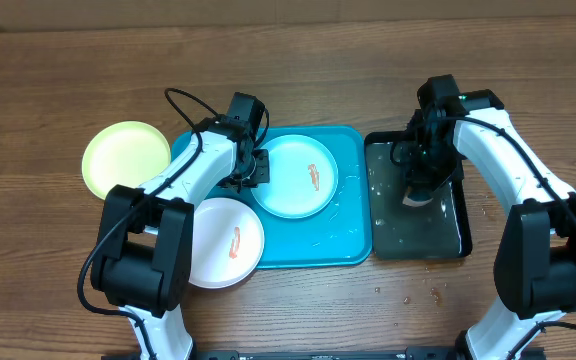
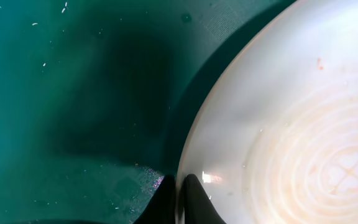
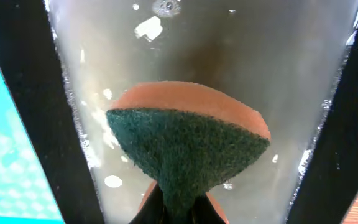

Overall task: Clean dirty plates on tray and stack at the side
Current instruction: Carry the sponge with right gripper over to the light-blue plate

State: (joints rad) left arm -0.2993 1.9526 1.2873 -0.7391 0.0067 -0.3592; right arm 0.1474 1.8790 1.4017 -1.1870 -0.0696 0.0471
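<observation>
Two of the three plates carry food marks, and no stack has yet been started at the side. The light blue plate (image 1: 298, 177) lies in the middle of the turquoise tray (image 1: 353, 240), with an orange-red smear (image 1: 314, 177) near its centre. The left tool (image 1: 255, 168) is pressed together on that plate's left rim; the left wrist view shows its fingertips (image 2: 194, 199) pinching the lip just above the tray floor.

The white plate (image 1: 226, 241), smeared the same way, overlaps the tray's near left corner and sits partly over the bench (image 1: 298, 320). The yellow-green plate (image 1: 126, 157) rests alone on the bench, just beside the tray's far left corner. No mark shows on it from overhead, so it looks finished and probably marks where the stack will go.

On the other side, the right tool (image 1: 420, 188) hangs over the black tray (image 1: 393, 240) of water. It is clamped on a sponge (image 3: 188, 143) whose green scouring face is turned to the wrist camera, with the orange body behind. Whether the sponge touches the water cannot be told.

By this reading, about a third of the job is done. Both smeared plates are left to scrub, and then all three must be piled together. The blue plate, already gripped, seems to be next.
</observation>
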